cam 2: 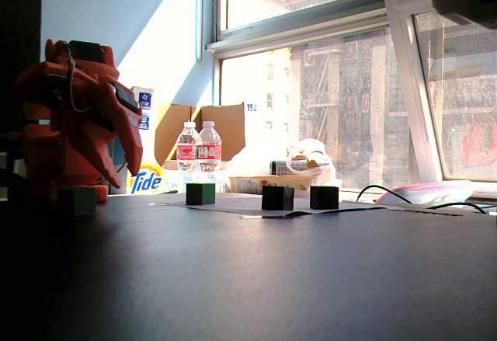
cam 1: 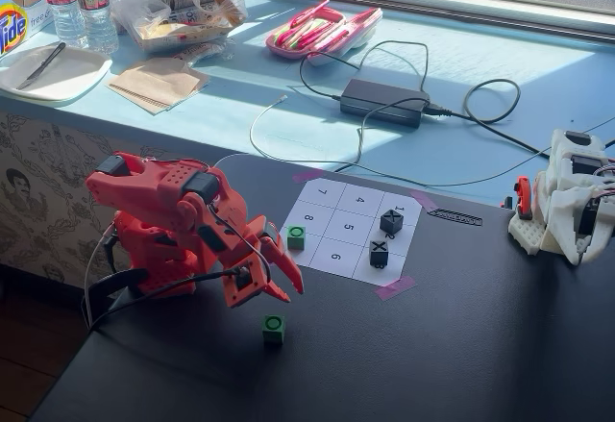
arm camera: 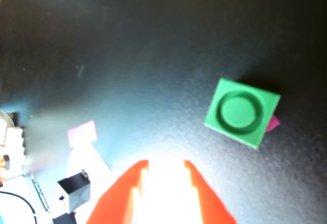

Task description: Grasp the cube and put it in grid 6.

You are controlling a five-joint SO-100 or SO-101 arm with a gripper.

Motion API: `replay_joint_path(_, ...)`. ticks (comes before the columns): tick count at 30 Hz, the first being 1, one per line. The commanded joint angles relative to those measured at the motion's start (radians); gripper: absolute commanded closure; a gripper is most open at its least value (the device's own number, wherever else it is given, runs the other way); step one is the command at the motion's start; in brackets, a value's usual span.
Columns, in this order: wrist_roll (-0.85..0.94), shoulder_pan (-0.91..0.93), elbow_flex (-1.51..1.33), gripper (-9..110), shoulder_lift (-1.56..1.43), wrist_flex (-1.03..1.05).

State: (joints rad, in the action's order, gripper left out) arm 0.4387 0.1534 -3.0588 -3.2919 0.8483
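Step in hand, by judgement: approach, before any grasp. Orange two-finger jaws (cam 1: 274, 273) parted a moderate way, empty, hanging above the black tabletop (cam 1: 461, 355). Small green cube with a raised ring on top (cam 1: 274, 329) resting on the bare tabletop, just in front of the jaws and clear of the white numbered paper grid (cam 1: 336, 230). Next move calls for shifting toward the cube, descending to straddle it, then closing. Grid digits and a second green cube (cam 1: 296, 237) on the sheet legible only in a fixed view; ring detail on the cube (arm camera: 242, 112) sharpest in the wrist view; low fixed view: side silhouettes only, cube (cam 2: 78, 201) in shadow.
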Motion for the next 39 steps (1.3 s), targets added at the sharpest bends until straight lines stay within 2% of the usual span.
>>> replay_joint_path(1, -0.014, 0.009, -0.074, 92, -0.009, -0.003)
replay_joint_path(13, -0.014, 0.003, -0.074, 93, -0.009, -0.006)
replay_joint_path(19, -0.017, 0.000, -0.074, 101, -0.009, -0.006)
replay_joint_path(25, -0.025, 0.006, -0.057, 101, -0.003, -0.014)
replay_joint_path(32, -0.052, 0.018, 0.135, 99, 0.229, -0.087)
replay_joint_path(39, -0.075, -0.008, 0.477, 98, 0.368, 0.009)
